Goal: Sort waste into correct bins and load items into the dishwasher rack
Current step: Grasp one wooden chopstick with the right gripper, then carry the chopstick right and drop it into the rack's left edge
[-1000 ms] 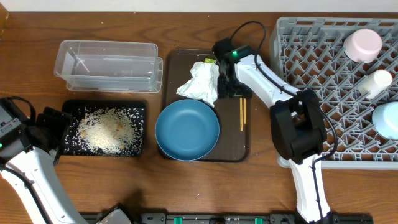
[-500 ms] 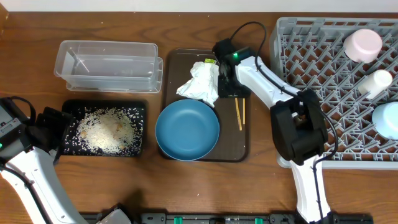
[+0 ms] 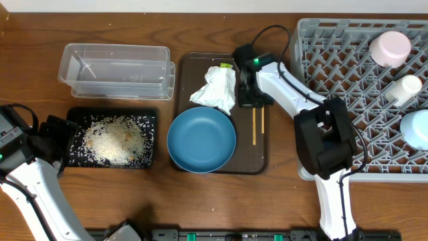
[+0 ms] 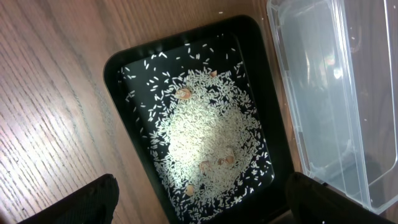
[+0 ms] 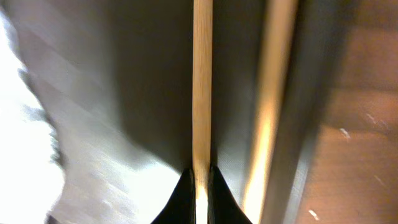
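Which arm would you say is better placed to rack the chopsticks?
Right: the right gripper pinches a chopstick, near the rack; the left gripper hangs open by the black tray, far off.

Overhead bright, even, sharp; right wrist close-up blurred, chopsticks [image 5: 202,81] soft, white glare at edge.

Lab-style robot bench: cabled right arm [image 3: 284,87] over a wooden table [image 3: 200,27], grey dishwasher rack [image 3: 348,73], brown serving tray [image 3: 251,150].

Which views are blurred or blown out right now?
Right wrist: pinched chopstick fairly sharp, the second chopstick smeared, napkin blown out white. Left wrist: rice crisp, mild glare on the clear container. Overhead: sharp, evenly lit.
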Tool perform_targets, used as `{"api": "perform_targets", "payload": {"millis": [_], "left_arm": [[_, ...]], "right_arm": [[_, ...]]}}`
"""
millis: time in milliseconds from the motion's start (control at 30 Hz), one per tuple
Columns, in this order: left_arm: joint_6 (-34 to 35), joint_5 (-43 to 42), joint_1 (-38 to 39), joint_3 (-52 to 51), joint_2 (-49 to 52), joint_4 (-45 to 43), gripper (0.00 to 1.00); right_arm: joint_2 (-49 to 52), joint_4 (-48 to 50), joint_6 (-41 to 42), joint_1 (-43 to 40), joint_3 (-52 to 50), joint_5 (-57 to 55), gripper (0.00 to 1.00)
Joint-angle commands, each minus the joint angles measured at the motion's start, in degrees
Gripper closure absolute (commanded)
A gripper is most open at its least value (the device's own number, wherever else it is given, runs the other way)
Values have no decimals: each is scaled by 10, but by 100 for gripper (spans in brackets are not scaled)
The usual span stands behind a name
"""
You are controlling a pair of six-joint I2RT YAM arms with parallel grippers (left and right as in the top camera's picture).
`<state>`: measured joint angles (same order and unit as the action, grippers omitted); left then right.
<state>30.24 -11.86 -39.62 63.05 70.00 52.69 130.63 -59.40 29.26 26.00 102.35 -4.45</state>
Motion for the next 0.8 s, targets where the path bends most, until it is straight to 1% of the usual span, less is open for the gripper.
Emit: {"api": "perform_targets", "payload": {"millis": [0, 167, 267, 433, 600, 767], "left_arm": [[5, -1, -2, 9, 0, 2, 11], [5, -1, -2, 9, 0, 2, 11], [5, -1, -2, 9, 0, 2, 11], [5, -1, -2, 9, 0, 2, 11], [5, -1, -2, 9, 0, 2, 11], [5, -1, -2, 9, 0, 2, 11]], "right_arm": [[-7, -35, -21, -30, 59, 0, 99], [-48, -93, -71, -69, 141, 0, 99], [-78, -107, -108, -97, 169, 0, 99], [-129, -109, -182, -150, 172, 0, 99], [-137, -107, -257, -200, 171, 0, 99], [-128, -102, -268, -235, 158, 5, 99]]}}
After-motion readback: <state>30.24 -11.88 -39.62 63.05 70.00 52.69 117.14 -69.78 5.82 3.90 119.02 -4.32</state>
